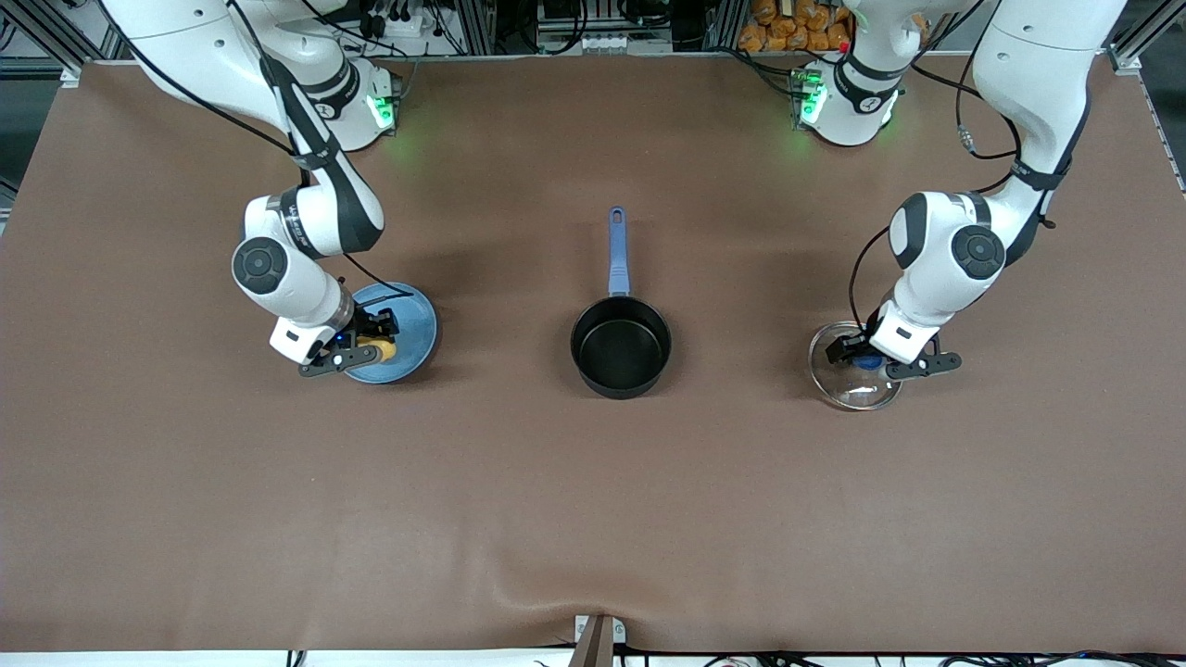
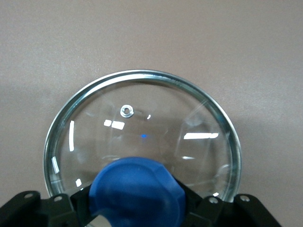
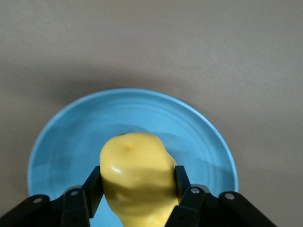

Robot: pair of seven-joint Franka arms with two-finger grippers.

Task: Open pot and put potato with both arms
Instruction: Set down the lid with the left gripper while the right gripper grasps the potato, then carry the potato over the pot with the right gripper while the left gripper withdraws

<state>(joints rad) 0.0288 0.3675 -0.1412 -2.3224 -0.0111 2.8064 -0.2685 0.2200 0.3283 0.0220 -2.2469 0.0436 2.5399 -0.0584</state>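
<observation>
The pot (image 1: 621, 346) stood open in the middle of the table (image 1: 593, 500), its black bowl bare inside and its blue handle (image 1: 617, 250) pointing away from the front camera toward the robots' bases.

The glass lid (image 1: 854, 382) lay toward the left arm's end of the table, well apart from the pot and about as near to the camera. The left gripper (image 1: 869, 359) was down on it — in the left wrist view its black fingers (image 2: 199, 201) were on either side of the blue knob (image 2: 137, 191), opening around it. Whether the lid (image 2: 142, 142) sat flat on the table or hung just above it I could not tell from these views.

Toward the right arm's end, also well apart from the pot, lay the light-blue plate (image 1: 417, 324). The right gripper (image 1: 366, 350) was over it, and its fingers (image 3: 182, 182) were closed against the flanks of the yellow potato (image 3: 137, 182). The potato (image 1: 378, 350) seemed to be slightly off the plate (image 3: 61, 142) — though the wrist view left that contact uncertain.
</observation>
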